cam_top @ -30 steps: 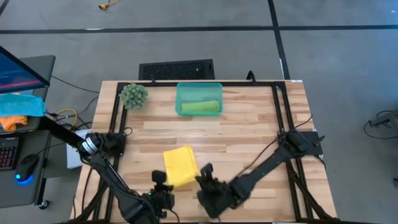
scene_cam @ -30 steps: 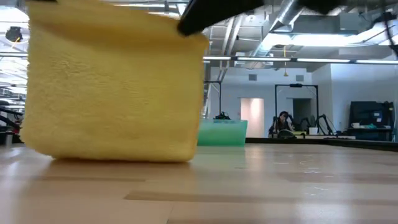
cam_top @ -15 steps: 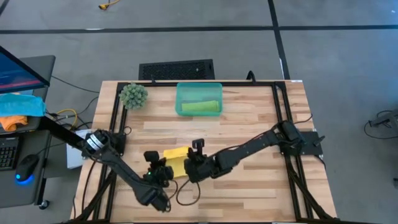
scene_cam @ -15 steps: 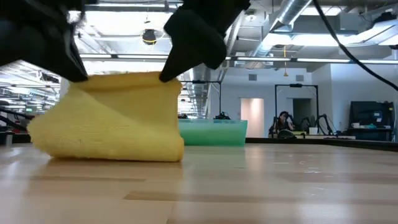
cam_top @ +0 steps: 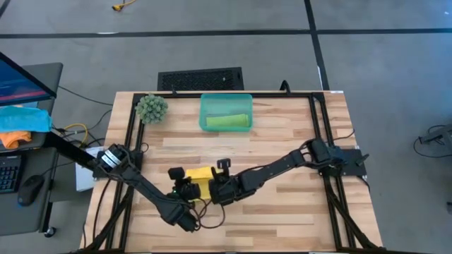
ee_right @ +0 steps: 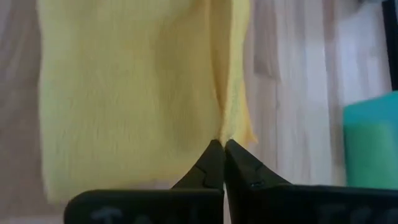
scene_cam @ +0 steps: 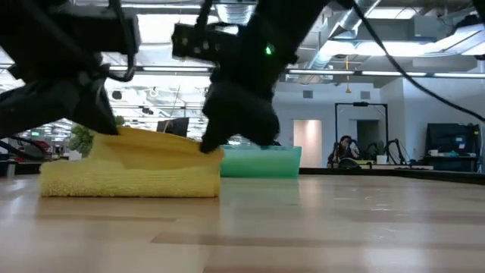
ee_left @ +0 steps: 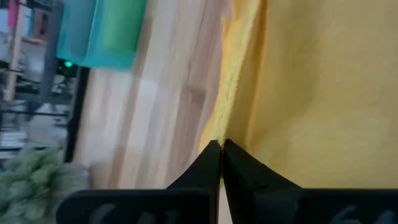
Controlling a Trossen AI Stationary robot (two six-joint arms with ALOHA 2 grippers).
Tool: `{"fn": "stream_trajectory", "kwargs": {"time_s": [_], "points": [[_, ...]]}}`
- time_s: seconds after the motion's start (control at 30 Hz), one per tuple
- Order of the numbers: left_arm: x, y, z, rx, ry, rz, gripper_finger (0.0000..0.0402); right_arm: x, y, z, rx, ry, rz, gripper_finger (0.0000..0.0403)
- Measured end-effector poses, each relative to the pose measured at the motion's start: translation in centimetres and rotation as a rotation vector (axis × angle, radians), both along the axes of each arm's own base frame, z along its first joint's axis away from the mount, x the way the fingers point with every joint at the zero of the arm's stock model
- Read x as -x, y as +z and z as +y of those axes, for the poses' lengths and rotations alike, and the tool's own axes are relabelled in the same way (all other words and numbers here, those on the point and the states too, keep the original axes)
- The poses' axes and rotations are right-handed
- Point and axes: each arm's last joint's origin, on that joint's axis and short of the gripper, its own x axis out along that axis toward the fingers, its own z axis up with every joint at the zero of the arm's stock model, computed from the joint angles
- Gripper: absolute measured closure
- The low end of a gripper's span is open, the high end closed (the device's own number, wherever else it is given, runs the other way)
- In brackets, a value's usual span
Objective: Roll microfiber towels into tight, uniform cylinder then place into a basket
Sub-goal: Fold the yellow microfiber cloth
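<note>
jaws pressed together: left gripper (ee_left: 221,144) and right gripper (ee_right: 222,143) each pinching yellow towel (cam_top: 203,180) edge. fold evenly, keep ends level. green towel (cam_top: 227,121) in basket (cam_top: 225,99).

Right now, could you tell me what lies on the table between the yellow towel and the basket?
Only bare wooden table: the high view shows nothing between the yellow towel and the basket, which holds the green towel.

No legible text or labels
</note>
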Motion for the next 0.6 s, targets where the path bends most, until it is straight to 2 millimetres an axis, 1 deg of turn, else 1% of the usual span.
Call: {"fn": "stream_trajectory", "kwargs": {"time_s": [0.07, 0.13, 0.27, 0.37, 0.5, 0.6], "points": [[0.1, 0.0, 0.2, -0.003, 0.008, 0.02, 0.0401, -0.5, -0.8, -0.1, -0.005, -0.005, -0.014, 0.0387], [-0.1, -0.2, 0.3, 0.004, 0.01, 0.008, 0.0401, -0.5, -1.0, -0.4, 0.009, -0.016, 0.001, 0.0388], [-0.1, -0.5, 0.7, -0.007, 0.017, 0.022, 0.04, -0.7, -0.9, -0.9, -0.002, -0.041, -0.015, 0.0391], [-0.2, -0.8, 1.1, -0.011, 0.011, 0.038, 0.0395, -0.7, -0.9, -1.0, -0.006, -0.051, -0.015, 0.0385], [-0.3, -1.3, 1.7, -0.015, 0.016, 0.053, 0.0381, -0.7, -0.6, -1.0, -0.006, -0.056, -0.006, 0.038], [-0.3, -1.4, 1.9, -0.011, 0.028, 0.054, 0.0361, -0.8, -0.5, -0.9, -0.008, -0.055, -0.011, 0.0381]]}}
